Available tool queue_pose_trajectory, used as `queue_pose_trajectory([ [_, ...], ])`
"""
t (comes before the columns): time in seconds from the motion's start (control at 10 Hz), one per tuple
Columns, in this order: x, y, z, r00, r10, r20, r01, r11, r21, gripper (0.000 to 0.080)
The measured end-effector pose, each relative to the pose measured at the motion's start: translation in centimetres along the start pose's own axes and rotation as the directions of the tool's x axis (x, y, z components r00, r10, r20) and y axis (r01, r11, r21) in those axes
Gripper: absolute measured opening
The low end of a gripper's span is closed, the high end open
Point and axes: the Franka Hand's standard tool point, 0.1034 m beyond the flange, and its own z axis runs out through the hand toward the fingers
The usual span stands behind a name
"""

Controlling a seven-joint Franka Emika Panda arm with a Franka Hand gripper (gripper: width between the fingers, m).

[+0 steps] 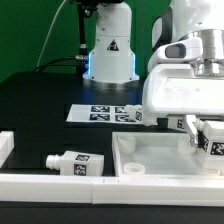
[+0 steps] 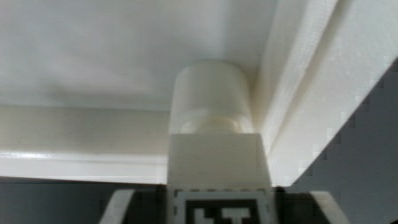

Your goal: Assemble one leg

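Tool apparently clamps the leg against the tabletop's inner corner.

1. The exterior view sits low and fairly near, at the front edge of the desk. It faces almost level across the desk toward the arm's base at the back.
2. The tool hangs close to this camera, at the exterior view's right, over the white tabletop.
3. The wrist view rides on the arm and looks along the tool from very near. A leg and the tabletop's inner corner fill its blurred picture.
4. Both views share that stretch of tabletop under the tool.
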Motion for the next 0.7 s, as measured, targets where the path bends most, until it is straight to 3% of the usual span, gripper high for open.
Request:
queue_pose_trajectory([
  [0.2,-0.1,0.0,0.0,1.0,-0.01,0.005,0.01,1.0,0.0,0.0511],
  [0.3,-0.1,0.0,0.0,1.0,-0.016,0.005,0.016,1.0,0.0,0.0511],
  [0.4,-0.1,0.1,0.0,1.0,-0.019,0.008,0.019,1.0,-0.001,0.062],
  [0.7,2.8,2.5,-2.6,0.989,-0.003,0.146,0.002,1.0,0.009,0.0648],
])
